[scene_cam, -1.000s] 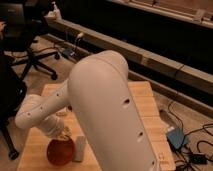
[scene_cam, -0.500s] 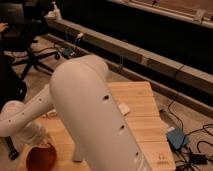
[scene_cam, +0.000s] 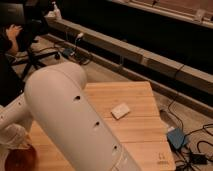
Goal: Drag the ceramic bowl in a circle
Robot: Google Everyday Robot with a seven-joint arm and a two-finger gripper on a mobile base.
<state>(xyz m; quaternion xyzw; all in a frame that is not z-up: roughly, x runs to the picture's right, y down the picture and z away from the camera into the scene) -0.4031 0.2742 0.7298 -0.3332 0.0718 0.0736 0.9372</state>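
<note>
Mid-drag, by the look of it: gripper (scene_cam: 19, 142) closed at the rim of the ceramic bowl (scene_cam: 20, 159), down at seven o'clock on the wooden table (scene_cam: 135, 102) (circle's completed share unclear).

Warm overhead light is falling on the wooden table (scene_cam: 135, 97) and glaring off the near, blurring white arm (scene_cam: 70, 115), while the background is sinking into shadow and the gripper (scene_cam: 15, 140) is dimming at the lower left edge.
</note>
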